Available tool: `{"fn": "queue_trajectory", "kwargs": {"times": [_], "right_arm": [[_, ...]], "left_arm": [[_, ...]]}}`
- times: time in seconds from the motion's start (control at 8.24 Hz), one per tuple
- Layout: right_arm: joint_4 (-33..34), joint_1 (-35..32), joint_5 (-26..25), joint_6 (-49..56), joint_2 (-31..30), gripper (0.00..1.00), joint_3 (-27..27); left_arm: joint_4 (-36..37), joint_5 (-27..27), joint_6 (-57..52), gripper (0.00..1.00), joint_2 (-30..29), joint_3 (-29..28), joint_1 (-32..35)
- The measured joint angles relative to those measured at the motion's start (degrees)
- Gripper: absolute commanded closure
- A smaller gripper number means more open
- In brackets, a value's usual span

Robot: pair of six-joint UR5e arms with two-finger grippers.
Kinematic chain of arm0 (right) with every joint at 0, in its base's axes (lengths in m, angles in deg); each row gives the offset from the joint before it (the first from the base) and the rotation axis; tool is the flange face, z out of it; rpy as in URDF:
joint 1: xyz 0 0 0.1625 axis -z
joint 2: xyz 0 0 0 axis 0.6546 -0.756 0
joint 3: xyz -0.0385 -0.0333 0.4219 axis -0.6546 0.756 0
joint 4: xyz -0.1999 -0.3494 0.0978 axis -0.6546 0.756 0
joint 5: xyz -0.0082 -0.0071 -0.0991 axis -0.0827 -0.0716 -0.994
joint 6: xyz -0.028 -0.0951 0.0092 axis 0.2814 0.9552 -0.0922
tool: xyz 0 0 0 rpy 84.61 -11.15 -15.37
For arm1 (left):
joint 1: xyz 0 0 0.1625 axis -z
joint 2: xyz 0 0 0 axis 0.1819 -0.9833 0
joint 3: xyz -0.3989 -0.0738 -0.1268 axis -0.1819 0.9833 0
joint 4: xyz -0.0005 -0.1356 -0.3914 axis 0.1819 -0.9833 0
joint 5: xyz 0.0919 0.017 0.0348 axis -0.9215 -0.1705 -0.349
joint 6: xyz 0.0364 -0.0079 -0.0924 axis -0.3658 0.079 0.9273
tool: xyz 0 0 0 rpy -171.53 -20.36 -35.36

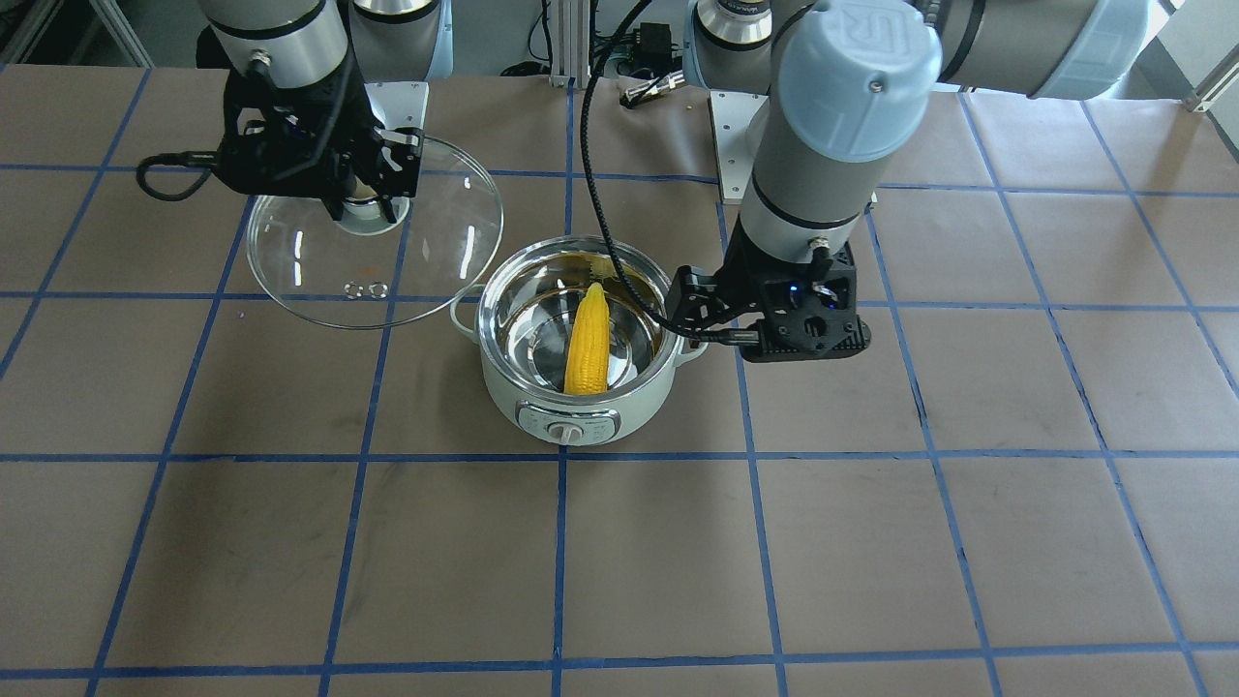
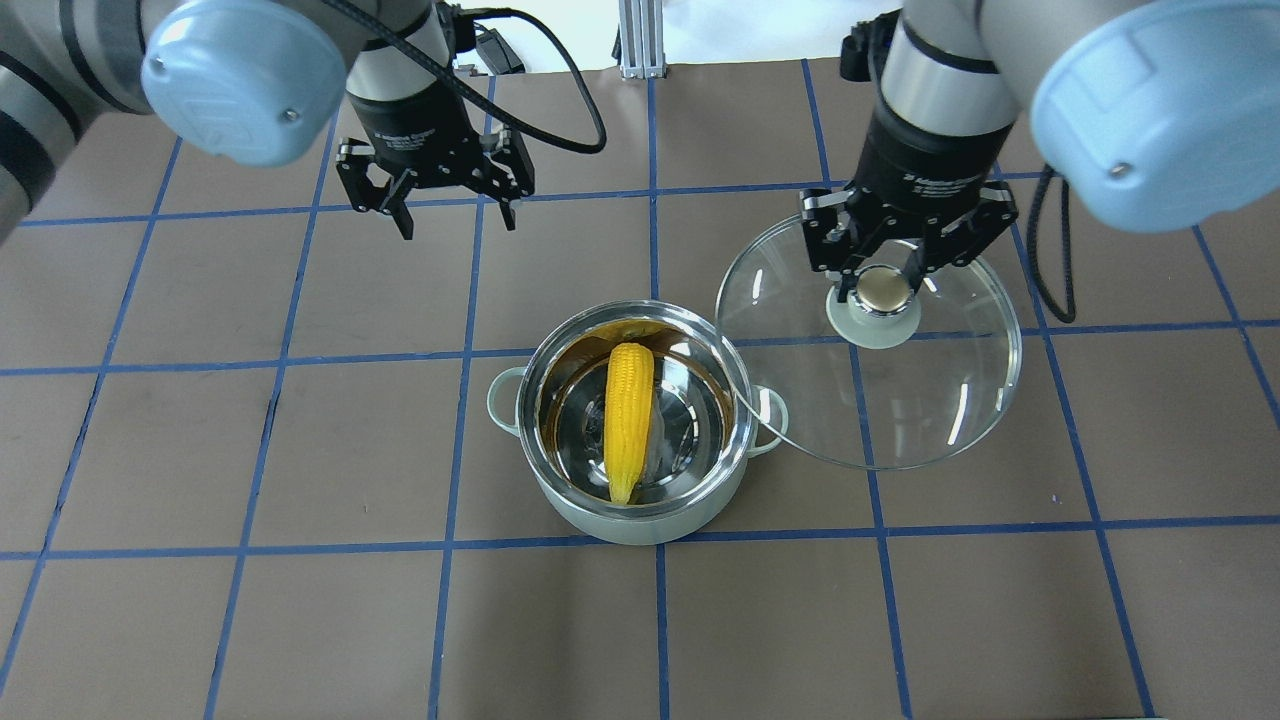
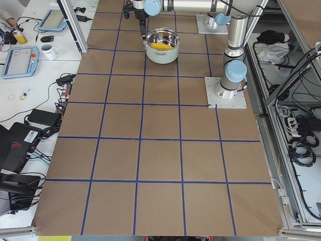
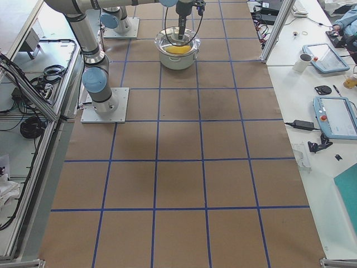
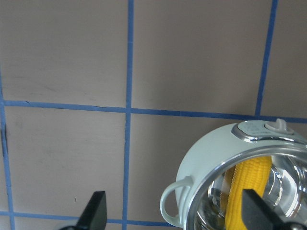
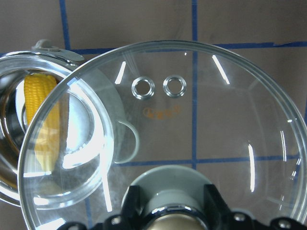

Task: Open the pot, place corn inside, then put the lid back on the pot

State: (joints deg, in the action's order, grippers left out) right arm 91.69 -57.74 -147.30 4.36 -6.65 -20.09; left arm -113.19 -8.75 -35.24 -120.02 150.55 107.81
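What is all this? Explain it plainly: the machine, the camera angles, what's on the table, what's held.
Two robot arms work at a table, each ending in a two-fingered pincer. Two pictures look down from above, one behind the robot, one facing it. Two look along the table from its ends, and two come from wrist cameras. On the table stands a mint-green pot, uncovered, a yellow corn cob lying inside. The right pincer grips the glass lid by its knob, beside the pot. The left pincer is open and empty.
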Motion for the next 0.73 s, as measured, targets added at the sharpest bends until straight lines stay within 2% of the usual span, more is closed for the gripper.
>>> {"fn": "queue_trajectory", "kwargs": {"times": [0.36, 0.73], "right_arm": [[8.07, -11.88, 0.51, -12.78, 9.88, 0.77, 3.59], [13.97, -16.68, 0.68, -19.06, 15.15, 0.78, 3.41]], "left_arm": [[-0.36, -0.32, -2.70, 0.00, 1.32, -1.60, -8.11], [-0.11, -0.72, -2.96, 0.00, 3.07, -1.63, -10.02]]}}
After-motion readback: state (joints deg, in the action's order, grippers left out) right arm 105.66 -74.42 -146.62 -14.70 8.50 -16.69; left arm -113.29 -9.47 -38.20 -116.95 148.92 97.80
